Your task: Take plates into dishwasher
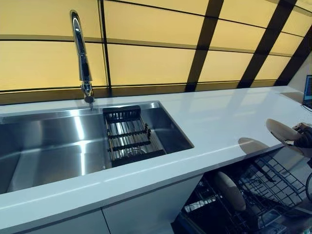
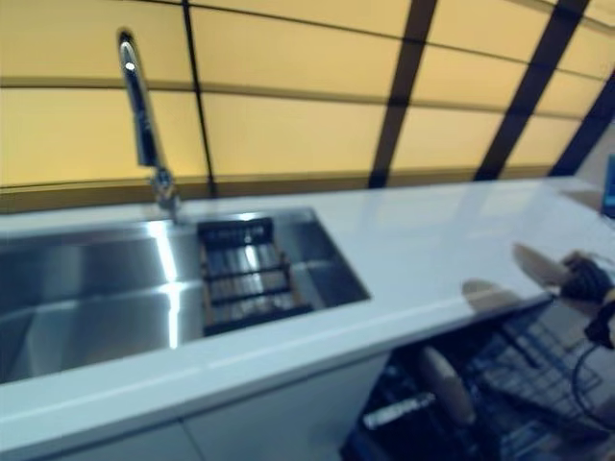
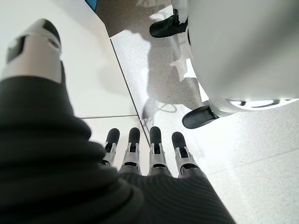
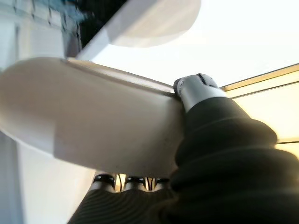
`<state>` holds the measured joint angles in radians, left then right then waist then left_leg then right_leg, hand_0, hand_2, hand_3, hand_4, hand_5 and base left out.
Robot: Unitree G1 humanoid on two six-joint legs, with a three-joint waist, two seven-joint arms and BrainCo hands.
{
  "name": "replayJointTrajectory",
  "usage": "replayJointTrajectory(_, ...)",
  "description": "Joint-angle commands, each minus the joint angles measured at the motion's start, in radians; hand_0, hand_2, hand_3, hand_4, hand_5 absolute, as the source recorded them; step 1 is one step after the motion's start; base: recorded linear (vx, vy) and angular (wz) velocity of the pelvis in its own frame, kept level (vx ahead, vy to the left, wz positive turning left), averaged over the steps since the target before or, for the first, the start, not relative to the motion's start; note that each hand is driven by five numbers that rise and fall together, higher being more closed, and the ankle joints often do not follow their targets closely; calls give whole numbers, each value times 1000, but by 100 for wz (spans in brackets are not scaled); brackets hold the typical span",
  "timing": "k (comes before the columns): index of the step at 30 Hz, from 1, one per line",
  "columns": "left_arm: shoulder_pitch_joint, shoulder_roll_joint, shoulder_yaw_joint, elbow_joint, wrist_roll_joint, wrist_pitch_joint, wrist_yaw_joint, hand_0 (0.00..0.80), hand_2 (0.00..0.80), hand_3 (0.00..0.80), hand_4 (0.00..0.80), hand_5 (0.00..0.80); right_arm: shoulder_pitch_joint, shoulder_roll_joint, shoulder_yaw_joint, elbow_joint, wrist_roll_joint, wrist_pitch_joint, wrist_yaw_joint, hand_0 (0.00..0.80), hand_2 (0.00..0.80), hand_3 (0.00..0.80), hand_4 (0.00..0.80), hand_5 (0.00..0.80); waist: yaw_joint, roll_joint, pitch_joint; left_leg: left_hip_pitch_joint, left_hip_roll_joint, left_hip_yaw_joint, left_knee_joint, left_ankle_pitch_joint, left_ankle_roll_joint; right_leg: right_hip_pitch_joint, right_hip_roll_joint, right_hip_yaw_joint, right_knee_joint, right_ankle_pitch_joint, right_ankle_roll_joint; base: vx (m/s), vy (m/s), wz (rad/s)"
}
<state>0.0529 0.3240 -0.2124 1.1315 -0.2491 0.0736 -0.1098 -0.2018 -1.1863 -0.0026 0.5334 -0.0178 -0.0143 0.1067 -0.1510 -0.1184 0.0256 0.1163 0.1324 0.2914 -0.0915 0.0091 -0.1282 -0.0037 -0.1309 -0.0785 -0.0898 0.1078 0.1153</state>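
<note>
Kitchen: steel sink (image 1: 48, 146), tall faucet (image 1: 80, 53), white countertop (image 1: 219, 122), open dishwasher rack (image 1: 263, 190).

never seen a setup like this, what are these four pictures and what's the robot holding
It is a humanoid robot loading a dishwasher. The two wide pictures come from cameras in its head, looking down at a white counter with a steel sink, a tap and a small rack inside the sink. The other two come from cameras on its wrists. The right hand pinches a pale plate above the open dishwasher rack, where another plate already stands. The left hand hangs open over the floor, holding nothing.
</note>
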Motion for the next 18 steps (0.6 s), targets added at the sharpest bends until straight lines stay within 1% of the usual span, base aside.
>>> replayJointTrajectory(1,-74,1,10,71,34,-17,-11,0,0,0,0,0,-52,18,-91,34,117,42,36,800,800,800,800,800,27,-14,16,38,-11,0,12,-42,55,11,-34,3,3,26,81,-2,-22,-8)
replayJointTrajectory(2,-73,2,13,71,35,-16,-13,0,0,0,0,0,-46,31,-101,40,144,61,57,800,800,800,800,800,26,-13,18,39,-11,0,12,-43,55,9,-34,4,3,27,80,5,-15,-8)
replayJointTrajectory(9,-68,0,24,81,32,-25,-15,0,0,0,0,0,-10,88,-146,95,221,83,118,800,800,800,800,800,21,-6,25,43,-12,3,9,-45,55,6,-31,11,3,26,77,4,-3,-3)
replayJointTrajectory(12,-67,3,28,86,36,-30,-18,0,0,0,0,0,11,115,-163,132,260,106,177,800,800,800,800,800,22,-4,30,42,-11,1,9,-46,55,4,-30,12,3,25,76,0,0,0)
replayJointTrajectory(16,-70,2,33,97,41,-39,-20,0,0,0,0,0,27,147,-161,149,293,114,235,800,800,800,800,800,20,-5,35,46,-8,2,7,-47,54,3,-31,12,3,26,76,0,0,0)
replayJointTrajectory(18,-70,1,35,97,44,-40,-21,0,0,0,0,0,31,163,-156,139,297,118,245,800,800,800,800,800,19,-6,36,47,-7,2,7,-47,53,2,-30,13,3,26,75,0,0,0)
